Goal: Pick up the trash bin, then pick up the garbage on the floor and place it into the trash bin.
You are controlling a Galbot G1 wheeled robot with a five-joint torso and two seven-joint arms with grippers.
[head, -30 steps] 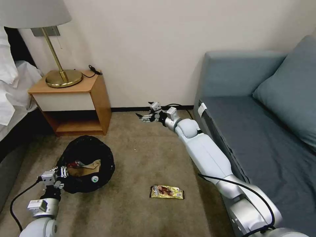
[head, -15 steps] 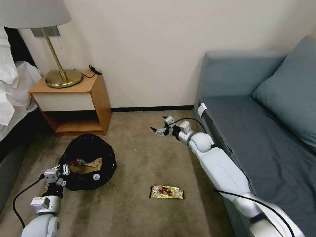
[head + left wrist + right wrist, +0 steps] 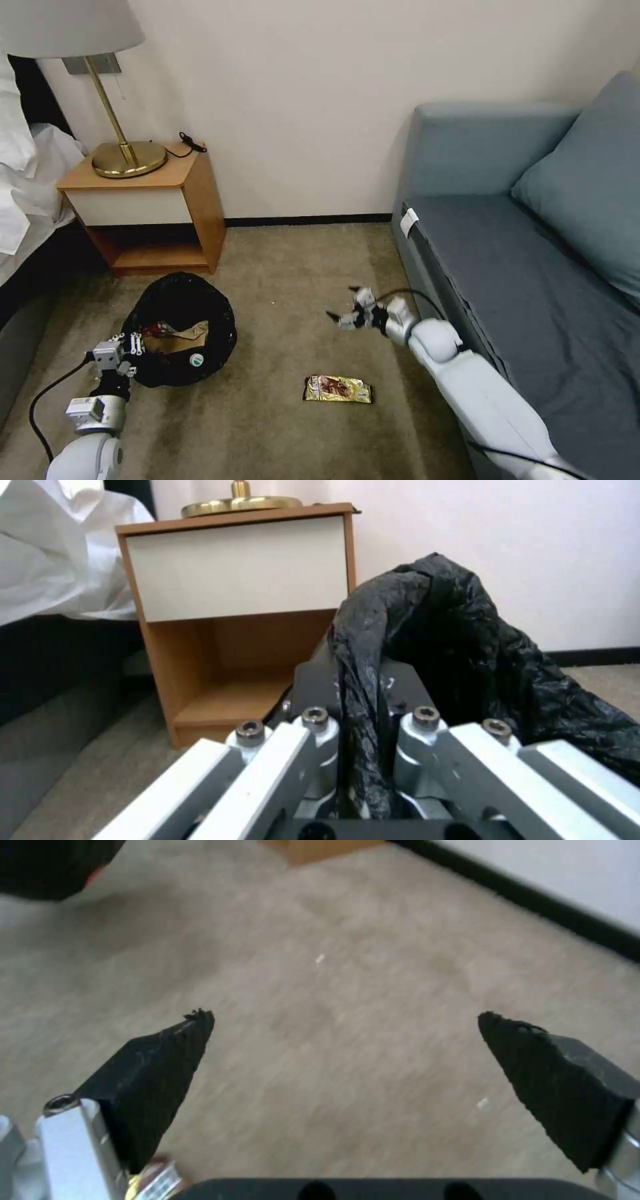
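The trash bin (image 3: 180, 330), lined with a crinkled black bag, is at the left over the carpet floor (image 3: 280, 427). It holds a brown paper bag and a red item. My left gripper (image 3: 125, 348) is shut on the bin's near rim. In the left wrist view the black bag (image 3: 467, 645) is pinched in that gripper (image 3: 360, 760). A yellow-brown snack wrapper (image 3: 337, 389) lies flat on the carpet. My right gripper (image 3: 340, 317) hangs open and empty just beyond the wrapper. In the right wrist view it (image 3: 347, 1020) is spread over bare carpet (image 3: 333, 955).
A wooden nightstand (image 3: 153, 207) with a brass lamp (image 3: 127, 157) stands behind the bin. A bed (image 3: 20, 200) is at the far left. A blue-grey sofa (image 3: 533, 267) runs along the right, close beside my right arm.
My right arm has drawn back from near the baseboard and dropped lower, bringing the open gripper close to the wrapper. The left gripper and bin have barely shifted.
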